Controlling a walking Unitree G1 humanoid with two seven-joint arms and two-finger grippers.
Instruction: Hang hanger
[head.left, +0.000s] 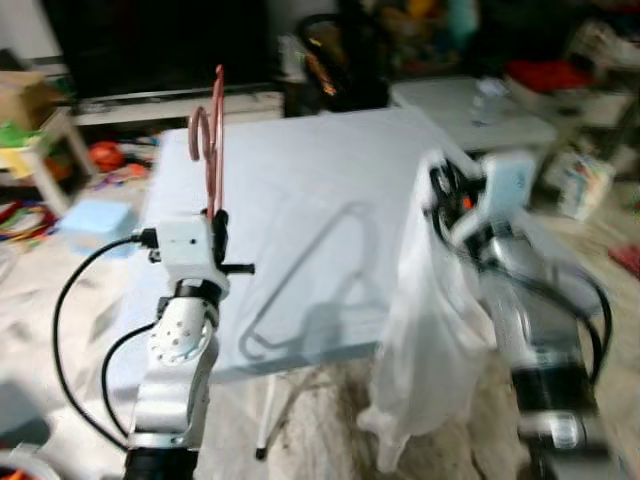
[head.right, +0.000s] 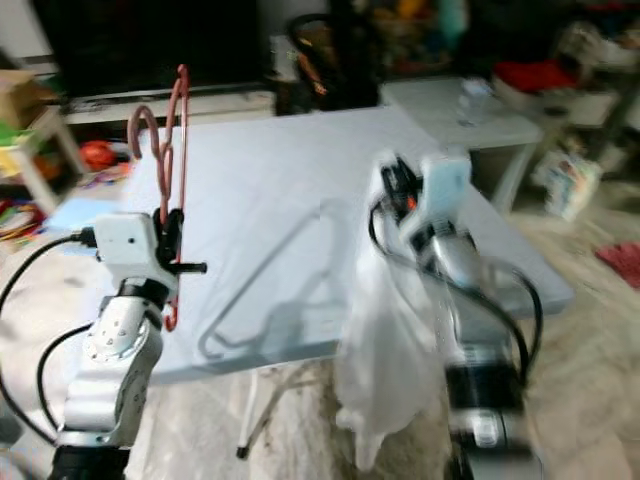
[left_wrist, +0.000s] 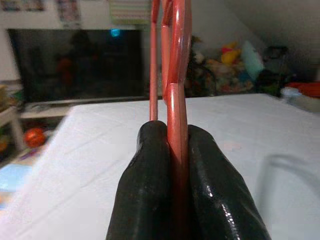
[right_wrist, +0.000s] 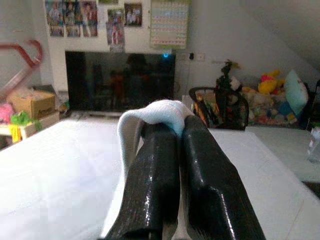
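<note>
A: What does each arm have?

B: The left gripper (left_wrist: 170, 150) is clamped tight on the red hanger (head.left: 212, 140), which stands upright above its fingers, hook at the top. The right gripper (right_wrist: 167, 135) is pinched shut on a fold of a white garment (head.left: 425, 330), and the cloth hangs straight down below it past the table (head.left: 300, 180) edge.

A: So which step is this?

B: Both pieces look picked up and held apart over the table, garment not yet on the hanger. I'd judge the next move is to bring the two grippers together and feed one hanger arm into the cloth's opening, before any hanging.

A: Anything in the way?

B: Beyond both grippers there's a dark television (right_wrist: 120, 80), a chair (right_wrist: 217, 107) and a heap of soft toys (right_wrist: 280, 95), all well apart. No rail or hook for hanging is visible. The head views are blurred, so the garment's opening can't be made out.
</note>
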